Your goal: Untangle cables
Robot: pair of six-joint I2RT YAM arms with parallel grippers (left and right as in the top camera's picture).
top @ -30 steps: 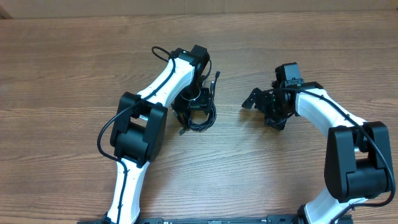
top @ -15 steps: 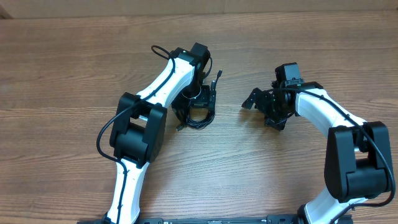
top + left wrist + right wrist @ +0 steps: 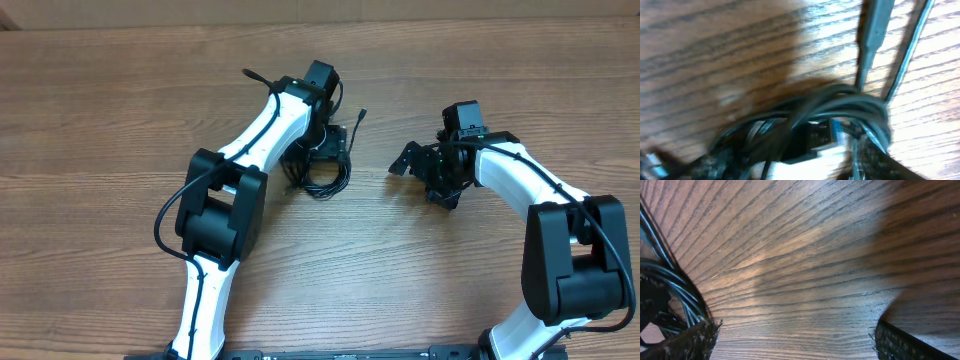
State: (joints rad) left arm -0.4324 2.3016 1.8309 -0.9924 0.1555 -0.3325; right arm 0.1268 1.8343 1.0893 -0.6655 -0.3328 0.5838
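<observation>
Jaws of the left gripper straddle the bunched thin black cables, looped between them; right gripper jaws stand spread above the brown wood-grain table, well apart from that bundle.

No legible text in any view. No readable labels, brands or numbers on the cables or the table. Left wrist view is too blurred to resolve any markings.
</observation>
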